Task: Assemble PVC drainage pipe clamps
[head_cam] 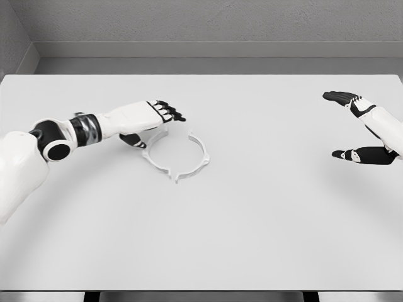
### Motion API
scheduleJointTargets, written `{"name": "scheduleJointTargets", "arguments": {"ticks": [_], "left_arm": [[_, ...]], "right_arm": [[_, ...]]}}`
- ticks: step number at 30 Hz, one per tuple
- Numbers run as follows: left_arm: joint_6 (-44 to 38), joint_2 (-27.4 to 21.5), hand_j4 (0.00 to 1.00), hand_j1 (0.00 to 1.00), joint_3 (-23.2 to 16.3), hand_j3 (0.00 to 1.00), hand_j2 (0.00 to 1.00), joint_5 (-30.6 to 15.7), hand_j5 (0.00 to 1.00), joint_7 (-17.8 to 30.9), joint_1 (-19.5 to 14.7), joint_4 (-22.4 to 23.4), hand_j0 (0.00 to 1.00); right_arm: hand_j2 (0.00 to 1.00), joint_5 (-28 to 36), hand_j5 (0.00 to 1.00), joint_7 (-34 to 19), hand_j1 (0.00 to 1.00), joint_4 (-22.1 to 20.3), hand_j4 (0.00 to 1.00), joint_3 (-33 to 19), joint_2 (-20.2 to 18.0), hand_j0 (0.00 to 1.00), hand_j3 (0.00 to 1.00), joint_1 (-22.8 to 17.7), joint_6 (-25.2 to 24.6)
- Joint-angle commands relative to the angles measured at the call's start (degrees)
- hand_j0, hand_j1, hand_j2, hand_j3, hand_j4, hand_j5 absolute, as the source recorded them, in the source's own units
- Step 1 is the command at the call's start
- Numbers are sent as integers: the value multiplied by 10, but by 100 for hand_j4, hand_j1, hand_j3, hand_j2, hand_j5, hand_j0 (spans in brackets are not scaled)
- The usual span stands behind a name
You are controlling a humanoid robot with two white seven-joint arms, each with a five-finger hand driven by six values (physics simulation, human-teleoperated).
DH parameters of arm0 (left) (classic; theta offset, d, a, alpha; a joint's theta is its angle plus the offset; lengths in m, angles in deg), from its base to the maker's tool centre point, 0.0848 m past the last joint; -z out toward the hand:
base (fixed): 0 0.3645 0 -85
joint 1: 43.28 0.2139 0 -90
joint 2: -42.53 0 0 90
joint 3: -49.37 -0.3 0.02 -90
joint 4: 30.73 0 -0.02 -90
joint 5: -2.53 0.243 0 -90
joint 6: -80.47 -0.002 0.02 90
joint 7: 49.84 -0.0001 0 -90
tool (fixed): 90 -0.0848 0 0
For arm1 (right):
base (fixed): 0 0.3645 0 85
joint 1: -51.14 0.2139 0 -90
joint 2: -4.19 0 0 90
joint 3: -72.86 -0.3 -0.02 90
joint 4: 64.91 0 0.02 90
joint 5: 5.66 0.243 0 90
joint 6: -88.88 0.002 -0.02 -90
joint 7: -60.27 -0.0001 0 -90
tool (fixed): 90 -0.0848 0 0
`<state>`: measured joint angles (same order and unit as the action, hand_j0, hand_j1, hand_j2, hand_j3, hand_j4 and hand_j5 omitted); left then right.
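Left hand: enters from the table's left edge on a white arm with a black elbow joint and grey wrist band; reaches toward the table's middle-left. Fingers extended and loosely spread, dark-tipped; thumb hangs below the palm. Holds nothing. Sits directly over the upper-left rim of the clamp ring; contact cannot be judged.

Clamp ring: white, thin-walled, lying flat on the table, left of centre, well clear of all edges. Appears as two curved halves set into a near-circle: left half and right half. Gap visible at the far side of the ring; small tabs jut out at the near side, where the halves meet or nearly meet. Interior of the ring shows bare table only.

Right hand: near the table's right edge, well apart from the ring. Fingers wide apart from the thumb, holding nothing.

Table: white, plain, bounded by a grey wall at the far edge.
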<state>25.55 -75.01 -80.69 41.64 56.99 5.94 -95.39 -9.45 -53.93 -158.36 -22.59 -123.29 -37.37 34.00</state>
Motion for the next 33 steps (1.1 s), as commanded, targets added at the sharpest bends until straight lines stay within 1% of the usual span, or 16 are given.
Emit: {"name": "scheduleJointTargets", "arguments": {"ticks": [1,13,16,24,27,31,33], "left_arm": [[-1,5,100,100,1,100,100,-3,100,5,0,1,100],[-1,-1,100,100,3,100,100,-7,100,4,0,8,100],[-1,-2,100,100,4,100,100,-7,100,4,-8,8,100],[-1,-2,100,100,4,100,100,-9,100,4,-12,6,100],[-1,-9,100,100,3,100,100,-19,100,4,-13,5,100],[-1,-11,100,100,2,100,100,-27,100,4,-17,-2,100],[-1,-9,100,100,-2,100,100,-35,100,4,-20,-18,100]], "right_arm": [[100,5,100,0,100,-1,100,0,-1,100,100,0,-1],[100,5,100,0,100,-1,100,5,-1,100,100,0,-1],[100,6,100,0,100,-1,100,5,-1,100,100,0,-1],[100,6,100,1,100,-2,100,5,-1,100,100,0,-1],[100,6,100,1,100,-1,100,5,1,100,100,0,-1],[100,6,100,1,100,-2,100,5,1,100,100,0,-1],[100,6,100,1,100,-1,100,5,1,100,100,0,-1]]}}
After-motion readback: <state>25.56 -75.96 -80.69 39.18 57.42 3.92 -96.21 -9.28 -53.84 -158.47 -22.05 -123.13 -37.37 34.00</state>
